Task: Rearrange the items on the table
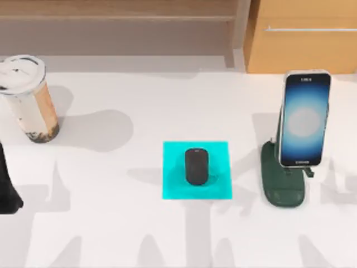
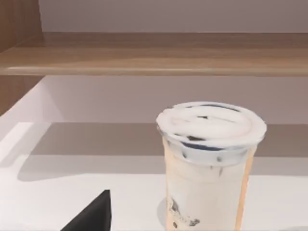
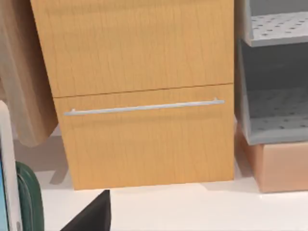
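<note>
A smooth dark rounded computer mouse lies on a flat cyan mat mid-bench; the slim glassy smartphone stands in a green stand right; the clear lidded cup stands left; whether either arm's jaws are wide or narrow, I cannot tell.

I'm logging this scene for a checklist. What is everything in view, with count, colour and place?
cup: one, clear with white lid and milky brown drink, far left of the table.
mouse: one, dark, lying on the mat.
mat: one, turquoise square, table centre.
phone: one, pale blue-white screen, upright on the stand at right.
stand: one, dark green, right side.
table: one, white.
cabinet: one, light wood with a silver handle, behind the table at right.
shelf: one, brown wood, behind the cup.
left arm: one, black, at the table's left edge.
</note>
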{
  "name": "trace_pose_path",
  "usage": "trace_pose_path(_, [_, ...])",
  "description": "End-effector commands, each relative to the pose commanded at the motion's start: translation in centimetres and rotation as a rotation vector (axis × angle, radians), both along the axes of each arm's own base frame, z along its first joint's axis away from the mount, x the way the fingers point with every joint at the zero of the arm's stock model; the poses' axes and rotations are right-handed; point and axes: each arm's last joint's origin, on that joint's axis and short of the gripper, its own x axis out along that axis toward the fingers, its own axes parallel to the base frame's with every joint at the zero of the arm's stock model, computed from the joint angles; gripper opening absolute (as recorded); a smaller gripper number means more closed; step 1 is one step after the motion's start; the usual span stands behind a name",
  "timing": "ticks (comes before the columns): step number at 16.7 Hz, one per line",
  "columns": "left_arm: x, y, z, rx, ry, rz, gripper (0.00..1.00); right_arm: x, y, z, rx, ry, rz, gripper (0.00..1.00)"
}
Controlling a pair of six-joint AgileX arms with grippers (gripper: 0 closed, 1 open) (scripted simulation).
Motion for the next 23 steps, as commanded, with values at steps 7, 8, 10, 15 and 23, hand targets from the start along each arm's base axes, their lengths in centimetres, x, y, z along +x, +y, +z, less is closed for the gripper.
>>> trace_pose_path(7, [0.0,0.0,0.0,0.000,0.000,0.000,1.00,-0.2,-0.9,-2.6,-0.094,-0.025,-0.016,1.00])
trace_pose_path(8, [0.0,0.0,0.0,0.000,0.000,0.000,1.00,-0.2,-0.9,-2.6,-0.094,-0.025,-0.016,1.00])
trace_pose_path(10, [0.0,0.0,0.0,0.000,0.000,0.000,1.00,-0.2,-0.9,-2.6,-0.094,-0.025,-0.016,1.00])
trace_pose_path(15, [0.9,-0.3,0.0,-0.004,0.021,-0.012,1.00,-0.2,-0.9,-2.6,-0.094,-0.025,-0.016,1.00])
trace_pose_path(23, [4.6,-1.1,-4.1,-0.017,0.291,-0.044,1.00,-0.2,-0.9,-2.6,-0.094,-0.025,-0.016,1.00])
